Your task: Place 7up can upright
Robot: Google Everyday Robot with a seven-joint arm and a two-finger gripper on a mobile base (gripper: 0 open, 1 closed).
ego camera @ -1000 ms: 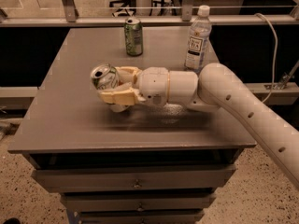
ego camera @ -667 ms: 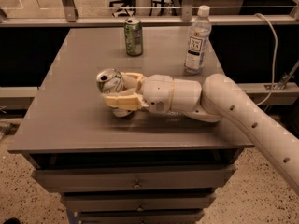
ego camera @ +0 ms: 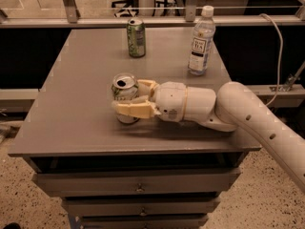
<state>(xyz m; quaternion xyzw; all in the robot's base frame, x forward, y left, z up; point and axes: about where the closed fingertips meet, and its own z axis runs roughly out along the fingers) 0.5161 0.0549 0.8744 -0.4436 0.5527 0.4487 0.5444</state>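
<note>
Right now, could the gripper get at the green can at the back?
Not while the gripper, near the front of the table, has its jaws on the 7up can. After release, probably yes: the table between it and the green can looks bare; the bottle stands aside.

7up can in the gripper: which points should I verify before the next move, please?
1. Silver-white aluminium 7up can upright, opening on top: ok.
2. Two-finger gripper closed around the can's body: ok.
3. Can's base fully resting on the grey table: cannot tell.
4. Dark green can standing apart, further back: ok.
5. Clear plastic bottle with white cap standing apart, further back: ok.
6. 7up can well inside the table edges: ok.
</note>
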